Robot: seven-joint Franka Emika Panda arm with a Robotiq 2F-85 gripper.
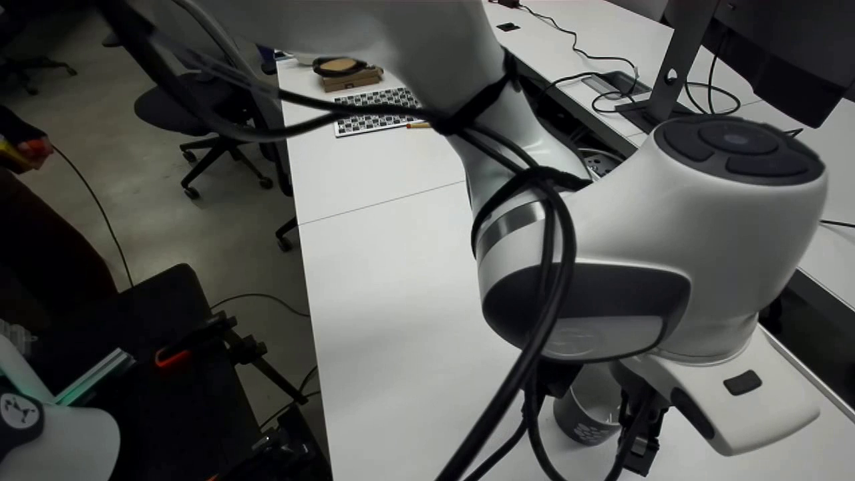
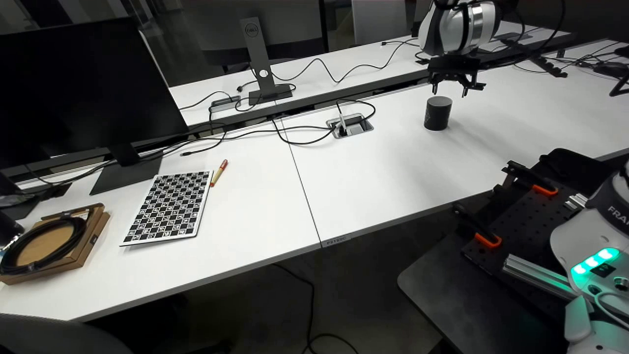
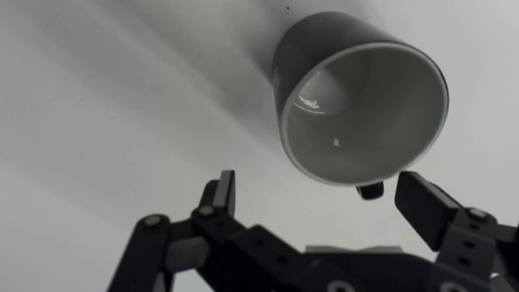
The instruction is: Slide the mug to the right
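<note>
The mug is dark grey-black with a paler inside. It stands upright on the white table and shows in both exterior views (image 1: 586,421) (image 2: 437,114) and in the wrist view (image 3: 361,113). Its dark handle (image 3: 370,190) points toward my gripper's palm. My gripper (image 3: 317,173) is open and empty, its fingers wide apart. In the wrist view the mug lies ahead of the fingertips, nearer the right finger, with its handle between them. In an exterior view the gripper (image 2: 449,93) hangs just above the mug's top. Part of the mug is hidden behind the arm in an exterior view.
The white table (image 2: 363,196) has a front edge toward the robot base. A socket box (image 2: 350,126) with cables is set into the table. A checkered board (image 2: 169,206), a pen (image 2: 219,173), a cardboard box (image 2: 93,241) and a monitor (image 2: 83,88) are farther along.
</note>
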